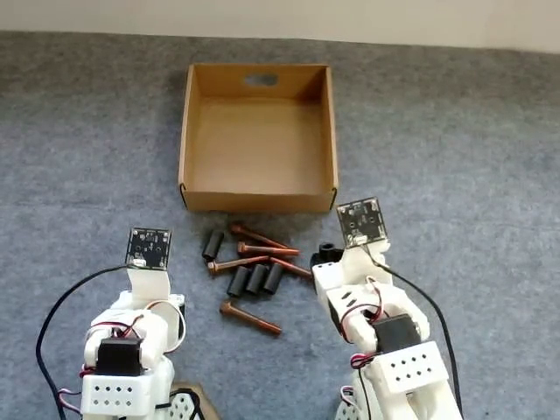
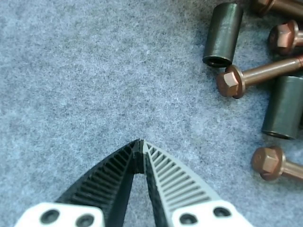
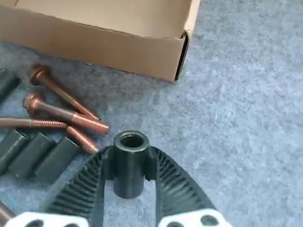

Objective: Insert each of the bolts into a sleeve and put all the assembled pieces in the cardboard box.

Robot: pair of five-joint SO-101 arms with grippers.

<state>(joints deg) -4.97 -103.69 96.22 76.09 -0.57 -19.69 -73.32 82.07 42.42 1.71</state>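
The left hand [image 2: 140, 144] is pointing down at the grey desk [image 1: 79, 131] near its front edge, left of the loose parts. Its two fingers are clenched tip to tip and gripping nothing.

Just right of that hand, a single sleeve [image 1: 211, 243] is lying on its side, apart from the other sleeves. Beside it, four bolts [image 1: 262, 249] are lying in a loose fan with their heads mostly toward the left, and the shanks of some are crossing or touching. Three sleeves [image 1: 255, 278] are lying side by side, touching one another, just on the front-edge side of that fan. A lone bolt [image 1: 251, 318] is lying closer still to the front edge, well apart from the rest, with its head toward the left.

Beyond the parts, the cardboard box [image 1: 185, 131] is sitting open-topped toward the desk's far edge, about midway along it. Its near wall is standing close to the bolts without touching them, and its far wall is showing an oval cut-out.

At the right of the parts, the right hand [image 3: 130, 158] is grasping the held sleeve [image 3: 128, 177] between its ribbed fingers. That sleeve is standing upright with its bore facing up, above the desk just off the box's near right corner.
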